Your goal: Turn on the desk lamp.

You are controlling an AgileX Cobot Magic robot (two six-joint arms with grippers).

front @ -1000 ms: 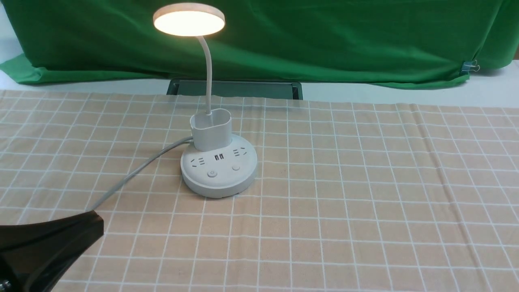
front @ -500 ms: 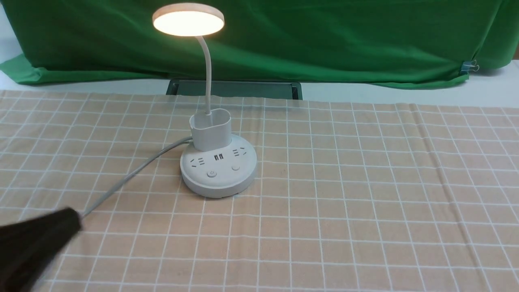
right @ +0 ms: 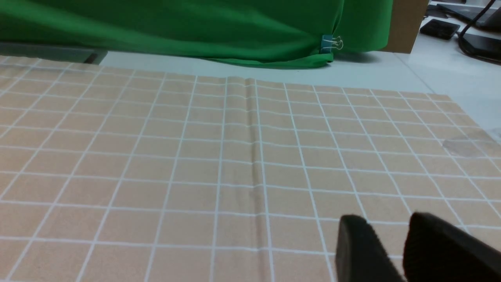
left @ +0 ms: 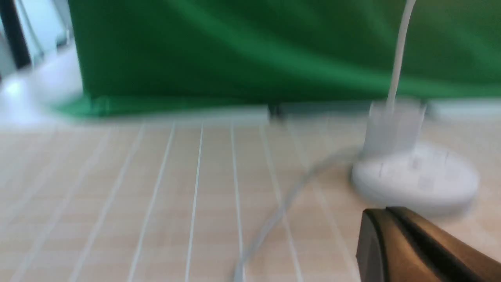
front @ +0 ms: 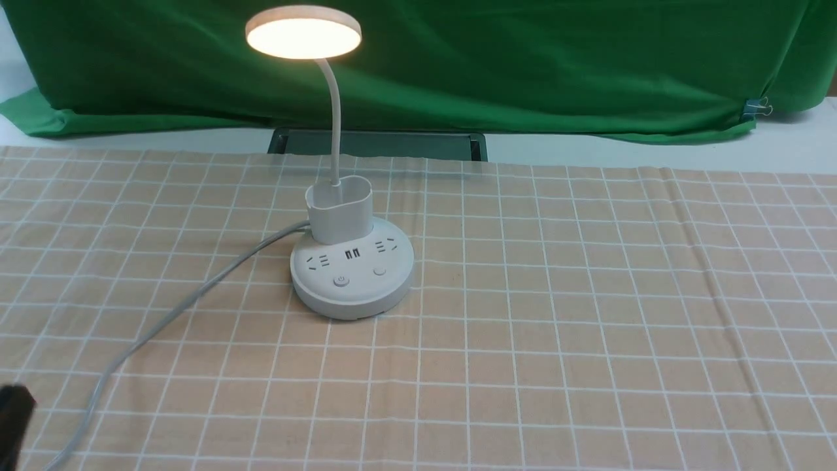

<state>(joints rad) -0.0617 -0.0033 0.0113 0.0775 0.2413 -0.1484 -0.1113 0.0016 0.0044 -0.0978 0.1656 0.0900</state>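
Note:
The white desk lamp [front: 340, 222] stands mid-table, left of centre, and its round disc head [front: 303, 33] glows warm. Its round base [front: 353, 278] shows sockets, USB ports and two buttons, and a grey cord [front: 163, 320] runs off toward the near left corner. My left gripper [front: 13, 418] is only a black tip at the front view's lower left edge, far from the lamp. In the blurred left wrist view the left gripper [left: 385, 213] has its fingers pressed together, with the lamp base [left: 415, 180] beyond them. My right gripper [right: 385, 220] hovers over bare cloth, slightly open and empty.
A peach checked tablecloth [front: 588, 327] covers the table. A green backdrop cloth [front: 523, 59] hangs behind, held by a binder clip [front: 757, 106]. A dark flat frame [front: 379, 142] lies behind the lamp. The cord crosses the near left area.
My left arm has drawn back toward the near left corner, uncovering more of the cord. The lamp stays lit and has not moved.

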